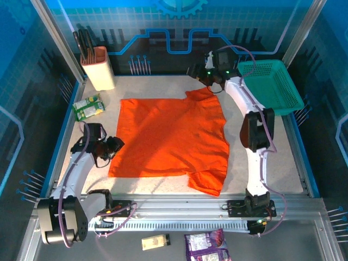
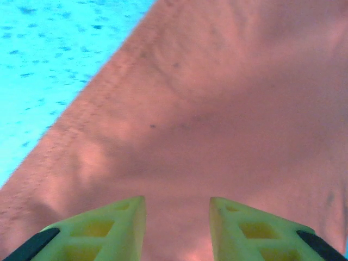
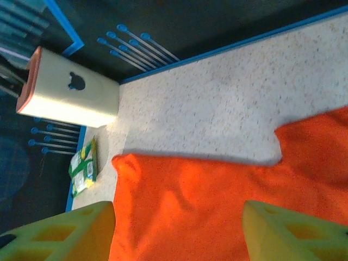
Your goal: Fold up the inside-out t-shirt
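Here the t-shirt (image 1: 168,138) lies spread flat — plain bright orange-red.

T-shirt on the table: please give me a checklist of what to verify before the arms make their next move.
1. T-shirt lies spread flat: ok.
2. Left gripper open at the shirt's left edge: ok.
3. Right gripper open, near the far sleeve: ok.
4. Left fingers touching the fabric: cannot tell.
5. Green packet lies apart from the shirt: ok.
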`<action>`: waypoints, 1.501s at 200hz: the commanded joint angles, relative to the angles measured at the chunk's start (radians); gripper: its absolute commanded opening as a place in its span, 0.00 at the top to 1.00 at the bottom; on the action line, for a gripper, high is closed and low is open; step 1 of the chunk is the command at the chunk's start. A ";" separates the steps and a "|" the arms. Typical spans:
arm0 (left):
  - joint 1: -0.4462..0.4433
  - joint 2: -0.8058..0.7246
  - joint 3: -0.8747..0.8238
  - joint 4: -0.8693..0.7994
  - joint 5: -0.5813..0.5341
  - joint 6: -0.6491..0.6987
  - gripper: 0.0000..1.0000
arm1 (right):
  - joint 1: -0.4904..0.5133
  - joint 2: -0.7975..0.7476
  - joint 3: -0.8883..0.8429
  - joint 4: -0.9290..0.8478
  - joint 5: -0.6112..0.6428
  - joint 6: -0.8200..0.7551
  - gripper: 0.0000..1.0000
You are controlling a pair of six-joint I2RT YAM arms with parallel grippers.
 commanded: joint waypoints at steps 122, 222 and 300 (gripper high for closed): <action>0.004 -0.090 -0.147 -0.312 -0.170 -0.349 0.63 | 0.092 -0.608 -0.813 -0.095 0.149 -0.064 0.36; 0.004 0.024 -0.164 -0.227 -0.193 -0.338 0.67 | 0.126 -0.769 -0.896 -0.218 0.194 -0.055 0.36; 0.005 0.044 -0.172 -0.194 -0.179 -0.337 0.80 | 0.184 -0.911 -1.009 -0.368 0.237 -0.001 0.36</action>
